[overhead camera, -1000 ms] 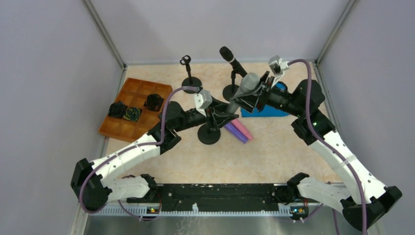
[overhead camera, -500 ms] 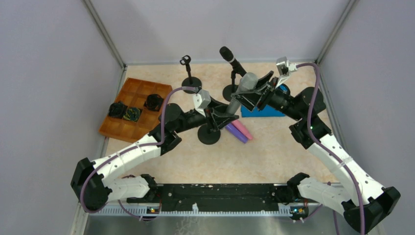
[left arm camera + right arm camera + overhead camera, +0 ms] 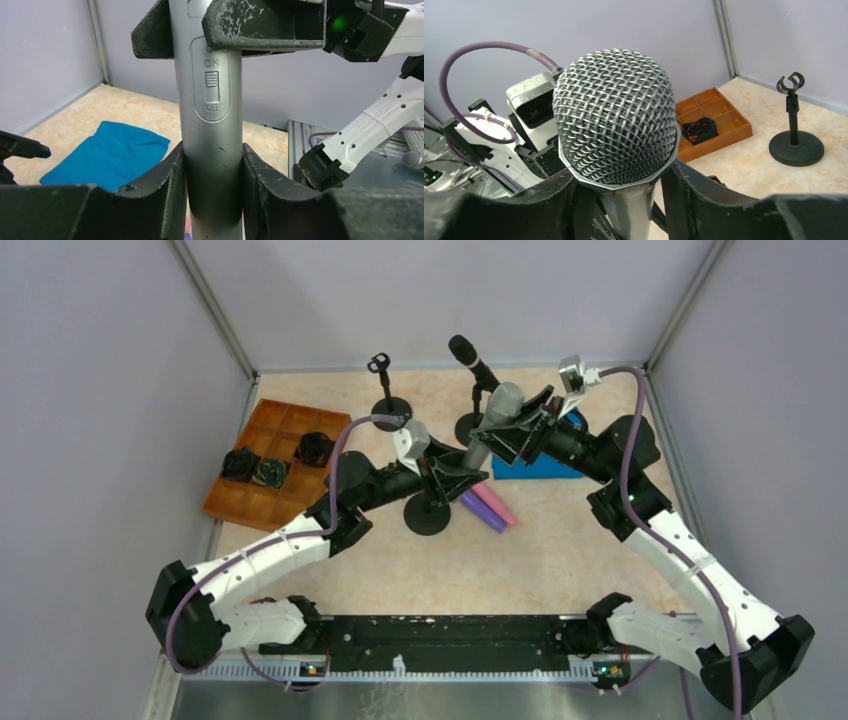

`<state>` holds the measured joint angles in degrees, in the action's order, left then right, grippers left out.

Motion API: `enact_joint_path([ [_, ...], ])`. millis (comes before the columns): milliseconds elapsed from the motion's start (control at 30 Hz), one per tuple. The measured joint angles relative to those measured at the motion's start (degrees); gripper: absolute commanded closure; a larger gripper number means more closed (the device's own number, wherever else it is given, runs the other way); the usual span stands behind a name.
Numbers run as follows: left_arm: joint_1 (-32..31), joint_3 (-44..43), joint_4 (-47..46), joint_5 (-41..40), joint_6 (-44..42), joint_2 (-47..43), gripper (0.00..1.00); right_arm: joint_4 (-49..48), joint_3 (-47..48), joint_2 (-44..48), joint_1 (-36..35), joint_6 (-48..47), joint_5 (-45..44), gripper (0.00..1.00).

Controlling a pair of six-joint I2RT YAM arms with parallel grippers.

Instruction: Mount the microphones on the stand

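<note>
A silver microphone (image 3: 490,430) slants over the middle stand, whose round black base (image 3: 428,512) sits on the table. My left gripper (image 3: 455,477) is shut on its lower body, and the fingers press both sides below the ON/OFF switch (image 3: 212,125). My right gripper (image 3: 508,428) is shut on the neck just under the mesh head (image 3: 616,115). A black microphone (image 3: 468,353) sits in the back stand. An empty stand (image 3: 385,370) is at the back left, and it also shows in the right wrist view (image 3: 794,135).
A purple (image 3: 478,512) and a pink (image 3: 497,503) microphone lie beside the middle stand's base. A blue cloth (image 3: 545,466) lies at right. An orange compartment tray (image 3: 262,502) with black items is at left. Grey walls enclose the table.
My right gripper and the silver microphone's head have barely moved. My left gripper has stayed on the microphone's body.
</note>
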<state>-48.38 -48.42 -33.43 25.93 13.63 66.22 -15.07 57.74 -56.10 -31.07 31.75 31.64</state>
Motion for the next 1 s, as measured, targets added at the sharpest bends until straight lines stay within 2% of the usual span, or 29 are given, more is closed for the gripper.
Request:
enact_joint_path([
  [33, 0.0, 0.0, 0.0, -0.07, 0.02, 0.09, 1.0, -0.17, -0.07, -0.02, 0.0, 0.02, 0.09, 0.59],
  [67, 0.02, 0.0, 0.0, -0.13, 0.04, 0.17, 1.0, -0.55, -0.22, -0.04, 0.0, 0.02, 0.22, 0.66],
  [133, 0.02, 0.0, 0.0, -0.24, 0.13, 0.35, 1.0, -2.03, -0.96, -0.04, 0.0, 0.24, 0.33, 0.86],
  [167, 0.02, 0.0, -0.07, -0.33, 0.55, 0.44, 0.96, -3.1, -1.57, -0.04, 0.0, 0.15, 0.24, 0.97],
  [200, 0.02, 0.04, 0.0, -0.46, 0.98, 0.46, 0.86, -4.68, -2.43, -0.04, 0.04, 0.13, -0.02, 1.0],
  [300, 0.07, 0.5, 0.07, -0.66, 0.74, 0.44, 0.44, -9.46, -5.31, 0.24, 0.09, 1.97, -0.46, 1.0],
  [333, 0.02, 0.76, 0.09, -0.81, 0.63, 0.44, 0.34, -10.36, -6.05, 0.37, 0.09, 2.43, -0.61, 1.0],
  [400, -0.04, 1.46, 0.04, -1.68, 0.13, 0.31, 0.21, -11.19, -7.17, 0.61, 0.09, 2.93, -1.46, 1.0],
  [500, -0.07, 3.26, 0.37, -5.46, -0.48, -1.09, 0.11, -9.86, -7.63, 1.38, 0.09, 2.21, -4.61, 1.0],
  [767, -0.02, 11.34, 2.64, -23.89, -1.68, -12.87, 0.08, -2.32, -7.61, 8.11, 0.09, -5.57, -15.67, 1.0],
  [1000, 0.33, 18.64, 5.99, -32.63, -0.11, -21.4, 0.11, 2.8, -7.74, 9.73, 0.09, -9.99, -20.5, 1.0],
])
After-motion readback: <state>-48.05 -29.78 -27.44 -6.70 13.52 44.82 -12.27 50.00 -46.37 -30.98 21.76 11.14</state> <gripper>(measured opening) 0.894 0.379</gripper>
